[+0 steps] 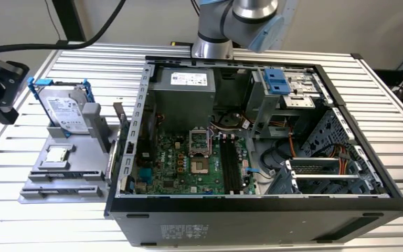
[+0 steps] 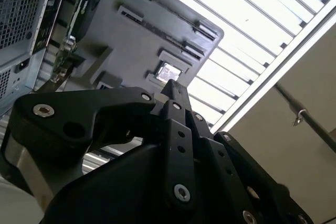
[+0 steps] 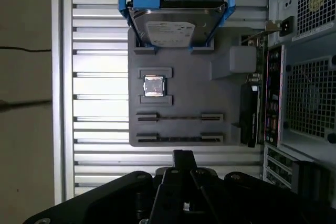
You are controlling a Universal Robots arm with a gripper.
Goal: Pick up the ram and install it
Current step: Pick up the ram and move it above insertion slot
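- One gripper: jaws closed together, nothing held.
- One gray tray, two long slots; ram perhaps the dark strip nearest gripper, cannot tell.
- One hard drive, one processor.

The arm reaches out, its black gripper angled downward, fingers seemingly pressed together.

Open computer case on slatted table, motherboard exposed. Gray holder at the exterior view's left carries hard drive and processor chip.
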